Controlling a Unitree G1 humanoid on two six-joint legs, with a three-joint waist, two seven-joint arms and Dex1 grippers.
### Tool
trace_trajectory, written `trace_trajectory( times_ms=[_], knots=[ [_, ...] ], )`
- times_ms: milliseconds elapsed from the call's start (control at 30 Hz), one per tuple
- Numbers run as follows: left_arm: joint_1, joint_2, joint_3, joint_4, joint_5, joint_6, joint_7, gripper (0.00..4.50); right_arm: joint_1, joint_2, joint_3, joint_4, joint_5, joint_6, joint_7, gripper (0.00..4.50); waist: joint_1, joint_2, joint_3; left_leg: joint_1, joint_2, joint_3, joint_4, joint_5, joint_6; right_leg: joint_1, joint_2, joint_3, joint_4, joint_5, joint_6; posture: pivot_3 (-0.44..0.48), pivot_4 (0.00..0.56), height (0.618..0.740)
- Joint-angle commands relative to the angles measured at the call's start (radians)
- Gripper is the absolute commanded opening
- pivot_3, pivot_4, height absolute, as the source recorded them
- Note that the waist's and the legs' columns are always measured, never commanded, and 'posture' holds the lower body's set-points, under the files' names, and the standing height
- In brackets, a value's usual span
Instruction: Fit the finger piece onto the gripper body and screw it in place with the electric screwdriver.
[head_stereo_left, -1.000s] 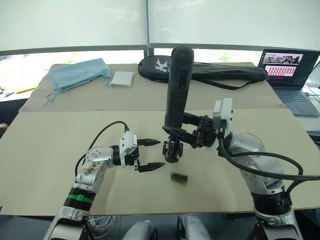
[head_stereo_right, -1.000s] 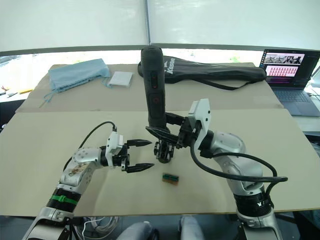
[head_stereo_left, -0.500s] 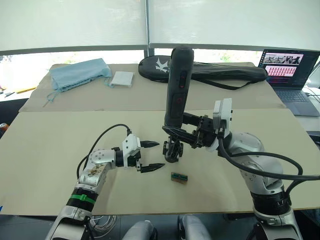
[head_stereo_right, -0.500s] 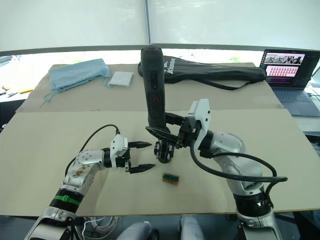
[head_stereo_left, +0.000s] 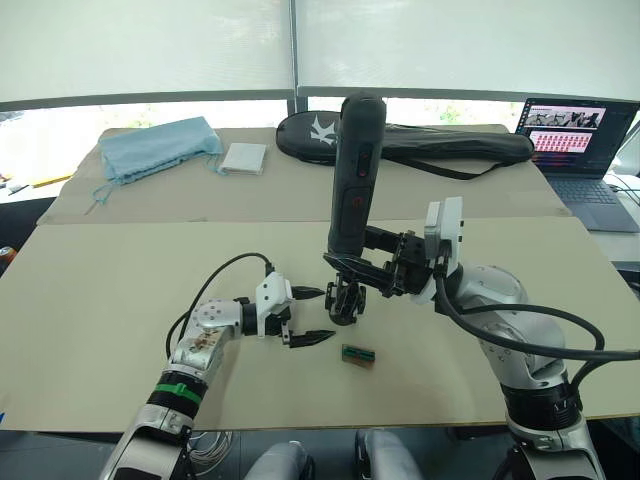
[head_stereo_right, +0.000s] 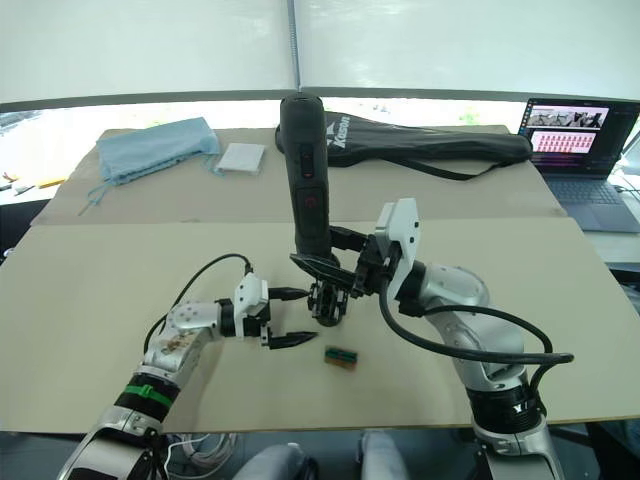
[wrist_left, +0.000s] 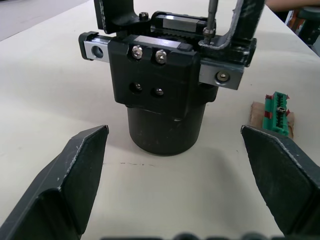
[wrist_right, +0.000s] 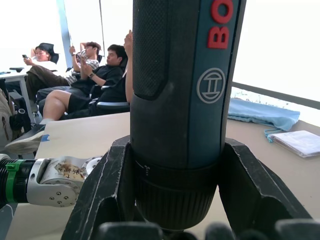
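Beige surface (head_stereo_left: 90, 300) spreading under both arms, laptop at far edge.

Head view: right gripper (head_stereo_left: 345, 268) clamping electric screwdriver (head_stereo_left: 352, 175) upright near its lower end, bit pointing down onto gripper body (head_stereo_left: 345, 300). Tool likely top-heavy, rigid; low grip looking sound.

Left wrist view: left gripper (wrist_left: 175, 175) standing wide open, gripper body (wrist_left: 162, 95) between and just ahead of its fingers. Body seeming stiff, hard plastic; round base likely best hold.

Right wrist view: screwdriver barrel filling the grip.

A long black racket bag (head_stereo_left: 420, 143) lies at the far edge of the bench (head_stereo_left: 90, 290). Left of the bag sit a white pad (head_stereo_left: 245, 157) and a blue cloth (head_stereo_left: 158, 145); right of it stands an open laptop (head_stereo_left: 576, 140).
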Motion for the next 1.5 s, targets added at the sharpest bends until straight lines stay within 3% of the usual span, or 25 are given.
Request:
trace_trajectory(
  times_ms=[33, 600, 1100, 1200, 1267, 1333, 1500],
  knots=[
    [-0.028, -0.016, -0.007, 0.007, 0.01, -0.031, 0.004, 4.5, -0.018, -0.002, -0.01, -0.027, 0.005, -0.014, 0.003, 1.93, 0.0, 0.0, 0.0, 0.0, 0.0, 0.0, 0.0, 0.0, 0.0, 0.0, 0.0, 0.0, 0.0, 0.0, 0.0, 0.0, 0.15, 0.74],
    [-0.141, -0.093, -0.031, 0.181, 0.057, -0.074, -0.013, 4.5, -0.017, -0.009, -0.01, -0.018, -0.007, -0.025, 0.01, 1.93, 0.0, 0.0, 0.0, 0.0, 0.0, 0.0, 0.0, 0.0, 0.0, 0.0, 0.0, 0.0, 0.0, 0.0, 0.0, 0.0, 0.15, 0.74],
    [-0.166, -0.102, -0.052, 0.228, 0.105, -0.095, -0.021, 4.5, -0.016, -0.007, -0.007, -0.021, -0.011, -0.02, 0.005, 1.93, 0.001, 0.0, 0.0, 0.0, 0.0, 0.0, 0.001, 0.0, 0.0, 0.0, 0.0, 0.001, 0.0, 0.0, 0.0, 0.0, 0.15, 0.74],
    [-0.164, -0.099, -0.061, 0.233, 0.114, -0.097, -0.027, 3.82, -0.015, -0.008, -0.007, -0.021, -0.013, -0.02, 0.004, 1.93, 0.001, 0.0, 0.0, 0.0, 0.0, 0.0, 0.001, 0.0, 0.0, 0.0, 0.0, 0.001, 0.0, 0.0, 0.0, 0.0, 0.15, 0.74],
    [-0.163, -0.101, -0.061, 0.234, 0.117, -0.093, -0.026, 2.88, -0.012, -0.008, -0.007, -0.022, -0.014, -0.02, 0.004, 1.93, 0.001, 0.0, 0.0, 0.0, 0.0, 0.0, 0.001, 0.0, 0.0, 0.0, 0.0, 0.001, 0.0, 0.0, 0.0, 0.0, 0.15, 0.74],
    [-0.163, -0.104, -0.061, 0.236, 0.121, -0.092, -0.023, 2.36, -0.009, -0.009, -0.006, -0.023, -0.016, -0.021, 0.004, 1.93, 0.001, 0.0, 0.0, 0.0, 0.0, 0.0, 0.001, 0.0, 0.0, 0.0, 0.0, 0.001, 0.0, 0.0, 0.0, 0.0, 0.15, 0.74],
    [-0.161, -0.109, -0.065, 0.238, 0.131, -0.095, -0.016, 2.33, 0.002, -0.013, -0.002, -0.023, -0.025, -0.023, 0.008, 1.93, 0.002, -0.001, -0.001, 0.0, 0.0, 0.0, 0.001, 0.0, 0.0, 0.001, 0.0, 0.001, 0.0, 0.0, 0.0, 0.0, 0.15, 0.74]
  ],
)
